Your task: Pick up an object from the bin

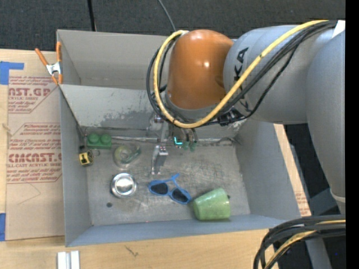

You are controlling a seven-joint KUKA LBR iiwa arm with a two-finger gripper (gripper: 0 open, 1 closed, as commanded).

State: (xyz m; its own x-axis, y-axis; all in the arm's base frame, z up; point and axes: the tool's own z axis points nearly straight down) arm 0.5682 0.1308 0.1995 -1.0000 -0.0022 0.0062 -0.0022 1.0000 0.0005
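Hanging low over the middle of the grey bin (pixel 101 101), the gripper (pixel 160 160) points down at bare floor, under the big orange cover (pixel 196 69) on the wrist. The arm (pixel 280 77) comes in from the right edge, with a yellow cable (pixel 263 54) looped around it. Released or clenched? I cannot tell from this angle, and I see nothing in its grasp.

Nearest thing now: the blue sunglasses (pixel 170 190), lying flat just beside the gripper's tip on the side toward the bin's near edge, apart from it and roughly in the middle of that edge's length. To the left of the gripper, also near, sits a clear greenish glass piece (pixel 126 154).

Running round the rest of the floor: a shiny round metal cup (pixel 123 184) rests toward the near left corner, just beside the sunglasses' left end. A pale green cup (pixel 212 204) lies on its side by the near edge, toward the right, close against the sunglasses' right lens; whether they touch I cannot tell. Over at the left edge there is a green studded block (pixel 99 140) by the foot of the back wall, and a small yellow and black piece (pixel 84 158) just below it against the left wall. The things are spread out singly, not heaped, and the back right part of the floor lies bare.
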